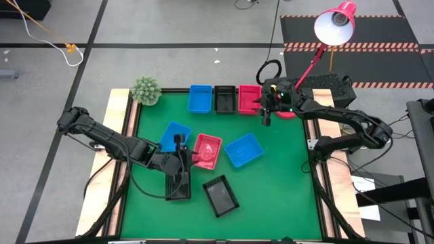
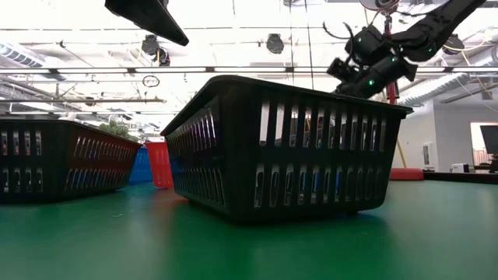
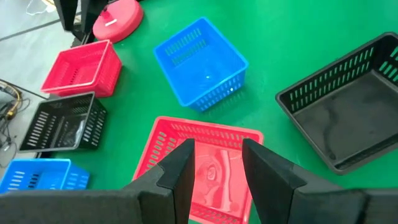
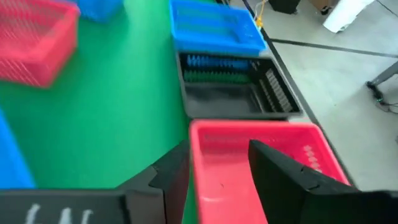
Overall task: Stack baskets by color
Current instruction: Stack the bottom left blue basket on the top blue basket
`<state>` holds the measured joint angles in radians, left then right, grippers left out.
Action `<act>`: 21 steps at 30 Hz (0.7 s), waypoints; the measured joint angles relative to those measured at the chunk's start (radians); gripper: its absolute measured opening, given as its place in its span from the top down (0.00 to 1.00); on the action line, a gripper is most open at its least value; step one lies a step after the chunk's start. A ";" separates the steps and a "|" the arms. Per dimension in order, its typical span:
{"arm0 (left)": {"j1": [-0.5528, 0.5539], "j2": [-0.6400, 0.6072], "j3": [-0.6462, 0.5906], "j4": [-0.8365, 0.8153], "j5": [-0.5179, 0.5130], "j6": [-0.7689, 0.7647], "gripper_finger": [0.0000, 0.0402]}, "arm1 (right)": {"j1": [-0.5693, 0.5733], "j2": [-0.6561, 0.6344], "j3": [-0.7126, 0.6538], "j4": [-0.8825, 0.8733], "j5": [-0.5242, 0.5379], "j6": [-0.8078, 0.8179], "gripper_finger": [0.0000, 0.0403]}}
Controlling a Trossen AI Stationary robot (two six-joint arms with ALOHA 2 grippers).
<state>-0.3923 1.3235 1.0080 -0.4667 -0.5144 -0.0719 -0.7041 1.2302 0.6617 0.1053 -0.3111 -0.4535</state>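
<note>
Up at the far edge of the green felt table [image 1: 285, 176], three shallow mesh-sided plastic baskets sit in a neat row: a blue basket [image 1: 200, 98], a black basket [image 1: 224, 99] and a red basket [image 1: 249, 98], side by side and touching. It looks like one base per colour, ready to take stacks. The right gripper [image 1: 266, 112] hangs right over the red basket's near wall, fingers spread, with the rim between them and nothing gripped; I'd judge it has let go there.

Mid-table lie the loose ones: a second red slatted basket [image 1: 207, 150], tilted, with a blue one [image 1: 175, 135] just beside it on one side and another blue one [image 1: 244, 150] on the other. The left gripper [image 1: 180, 154] hovers at that red basket's edge, fingers parted and empty, apparently lined up for a pick.

Nearer the front, two black baskets: one [image 1: 220, 195] angled and standing free, one [image 1: 178, 187] under the left arm. All are rigid, glossy and alike in shape, so they should nest easily.
</note>
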 joint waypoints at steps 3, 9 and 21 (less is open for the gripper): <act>0.000 0.000 0.000 0.000 0.000 -0.020 0.66 | 0.062 -0.051 0.000 -0.014 0.001 0.094 0.60; -0.005 0.000 0.000 -0.016 0.026 -0.071 0.66 | 0.260 -0.163 0.000 -0.013 0.118 0.228 0.60; -0.065 0.000 0.000 -0.054 0.041 -0.154 0.65 | 0.499 -0.220 -0.022 -0.132 0.211 0.258 0.60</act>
<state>-0.4571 1.3235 1.0080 -0.5210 -0.4730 -0.2263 -0.2048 1.0097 0.6399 -0.0271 -0.1005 -0.1955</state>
